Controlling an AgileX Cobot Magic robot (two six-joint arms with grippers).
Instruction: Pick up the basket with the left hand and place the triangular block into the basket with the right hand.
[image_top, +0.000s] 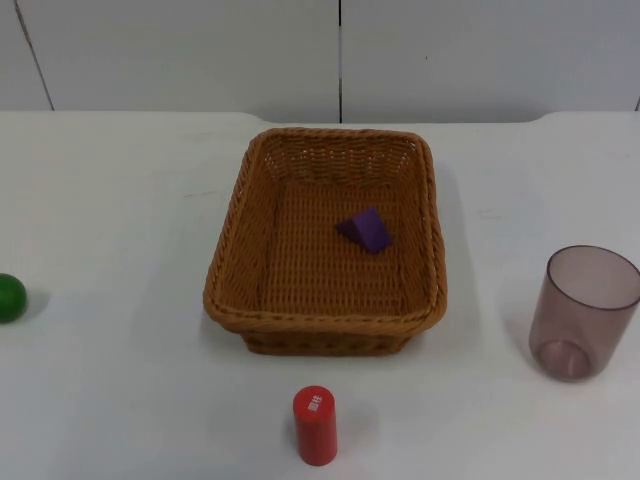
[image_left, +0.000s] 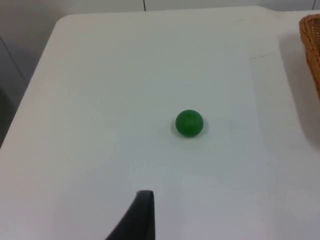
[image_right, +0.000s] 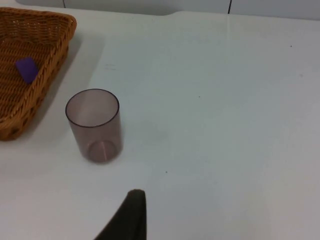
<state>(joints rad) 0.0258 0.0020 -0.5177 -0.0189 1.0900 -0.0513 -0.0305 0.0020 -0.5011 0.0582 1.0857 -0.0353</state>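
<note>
The basket (image_top: 326, 243) stands on the white table (image_top: 120, 380), resting flat near the middle, with the grey wall (image_top: 200, 50) behind it. The purple block (image_top: 366, 230) lies inside the basket on its woven floor, a little toward the right and far side, apart from the walls.

A red cylinder (image_top: 315, 425) stands upright just in front of the basket, not touching it. A green ball (image_top: 10, 297) sits well off to the left, and a clear tinted cup (image_top: 582, 312) stands upright well off to the right.

The top view takes in all five things at once. The left wrist view gives the ball (image_left: 189, 123) alone on bare table, with a sliver of basket rim (image_left: 311, 45) at the edge of the picture; cup, cylinder and block lie outside it. The right wrist view gives the cup (image_right: 94, 125) with the basket (image_right: 35, 70) just beside it but apart, and the block (image_right: 26, 69) seen over the rim.

The left gripper (image_left: 137, 217) hangs above the table short of the ball; the right gripper (image_right: 127, 215) hangs above the table short of the cup. Each shows as one dark fingertip, so whether the jaws are wide or narrow cannot be told. Neither touches anything.
</note>
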